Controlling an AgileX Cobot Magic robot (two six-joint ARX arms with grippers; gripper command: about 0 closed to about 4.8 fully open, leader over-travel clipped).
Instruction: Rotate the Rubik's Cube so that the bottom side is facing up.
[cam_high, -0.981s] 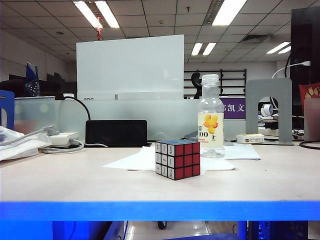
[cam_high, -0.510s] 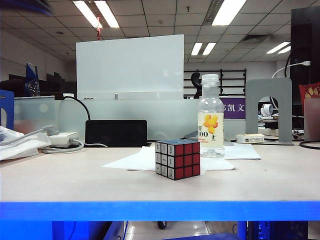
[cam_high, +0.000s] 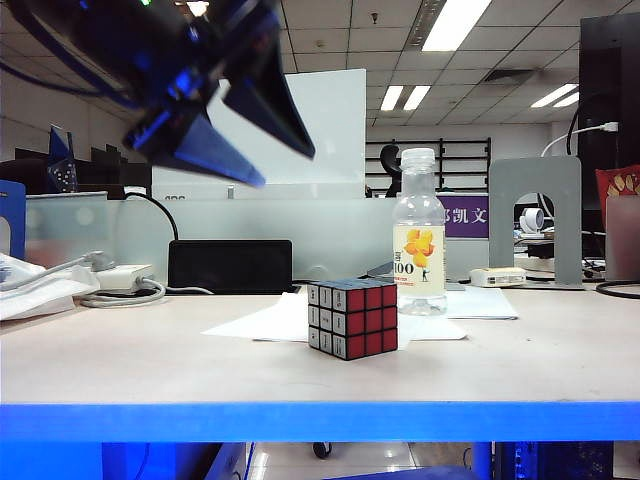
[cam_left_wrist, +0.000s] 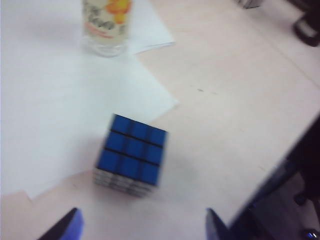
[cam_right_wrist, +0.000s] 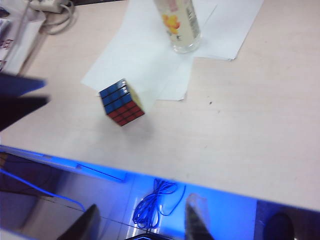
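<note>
**Inspector A:** We record the Rubik's Cube (cam_high: 353, 319) standing on the table (cam_high: 520, 360), blue face up, red face toward the exterior camera, partly on a white paper sheet (cam_high: 262, 322). A clear bottle (cam_high: 420, 247) stands upright just behind it, apart from it.

**Inspector B:** Agreed. We find the left gripper (cam_high: 262, 152) high in the upper left of the exterior view, well above the table. Its two fingers stand clearly apart, with nothing between them. The cube lies below the fingertips and off to their right, untouched.

**Inspector A:** The left wrist view bears this out. We see the cube (cam_left_wrist: 131, 155) ahead of the left gripper (cam_left_wrist: 142, 227), roughly on the line between the two fingertips (cam_left_wrist: 67, 229) at the frame's edge, with bare table between.

**Inspector B:** For the right gripper (cam_right_wrist: 142, 225), we see it only in its own wrist view. Its fingers (cam_right_wrist: 199, 222) stand spread and empty, hanging over the table's blue front edge (cam_right_wrist: 100, 167). The cube (cam_right_wrist: 122, 102) sits well beyond the fingertips, farther in on the table.

**Inspector A:** We note neither gripper touches the cube. The picture is blurred around the left fingers.
</note>
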